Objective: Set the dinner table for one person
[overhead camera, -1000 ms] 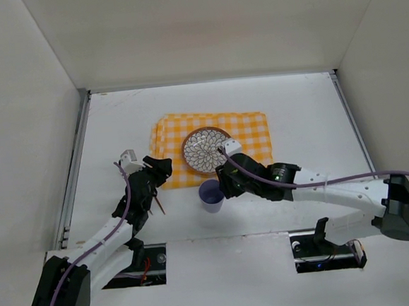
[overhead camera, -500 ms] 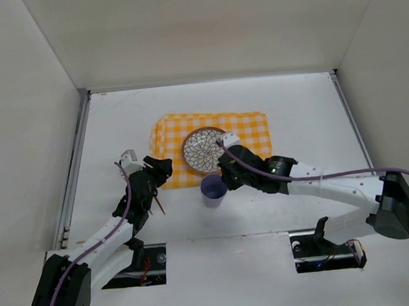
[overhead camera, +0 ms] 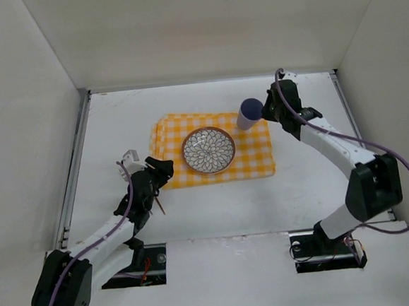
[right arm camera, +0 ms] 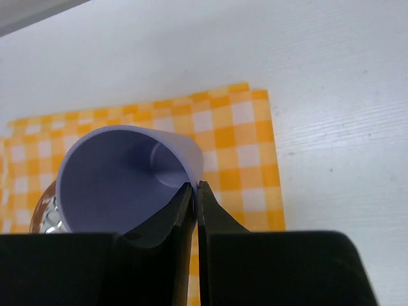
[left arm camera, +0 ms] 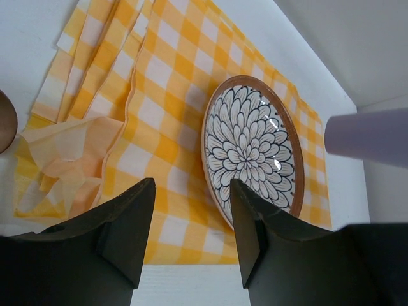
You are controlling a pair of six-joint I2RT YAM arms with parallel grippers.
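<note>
Plate [overhead camera: 208, 150] sits on cloth [overhead camera: 255, 160]. Right gripper [right arm camera: 196, 191] clamps cup [overhead camera: 249, 112] rim at plate's 1 o'clock. Left gripper [left arm camera: 191, 210] fingers stand apart, empty. You have yet to set cup down.

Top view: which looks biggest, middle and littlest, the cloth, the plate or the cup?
1. cloth, biggest by far
2. plate
3. cup, clearly the smallest

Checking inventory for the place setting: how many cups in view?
1. The purple cup, its rim pinched by the right gripper, at the checked cloth's far right corner. No other visible.
</note>
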